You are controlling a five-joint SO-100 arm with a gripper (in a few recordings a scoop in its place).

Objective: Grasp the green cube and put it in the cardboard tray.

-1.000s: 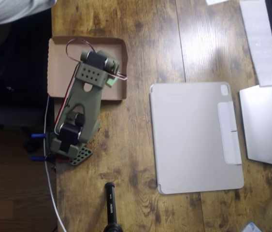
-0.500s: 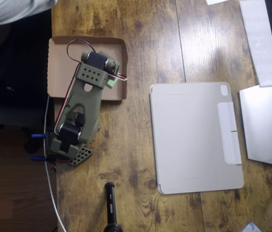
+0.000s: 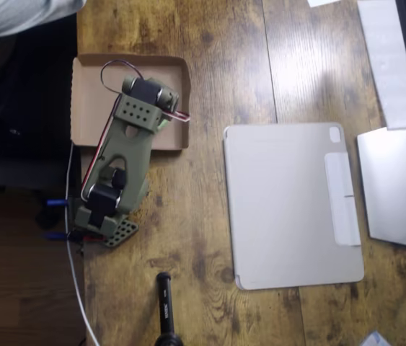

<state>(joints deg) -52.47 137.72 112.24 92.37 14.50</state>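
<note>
Olive-green arm [image 3: 127, 155] reached from the table's left edge up over the cardboard tray [image 3: 87, 94], which sat at the upper-left corner of the wooden table [image 3: 210, 58], overhead view. Gripper [image 3: 161, 121] hung over the tray's lower-right part, near its right rim; fingers hidden under the wrist, so can't tell if spread or pinching. Green cube [image 3: 162, 123] showed only as a thin light-green sliver at the wrist's right side, over the tray floor near the lower-right corner; touching the floor or not, unclear. Grey tablet cover [image 3: 293, 205] lay well apart toward the right edge. Black cylinder [image 3: 164, 306] stood at the bottom edge.
</note>
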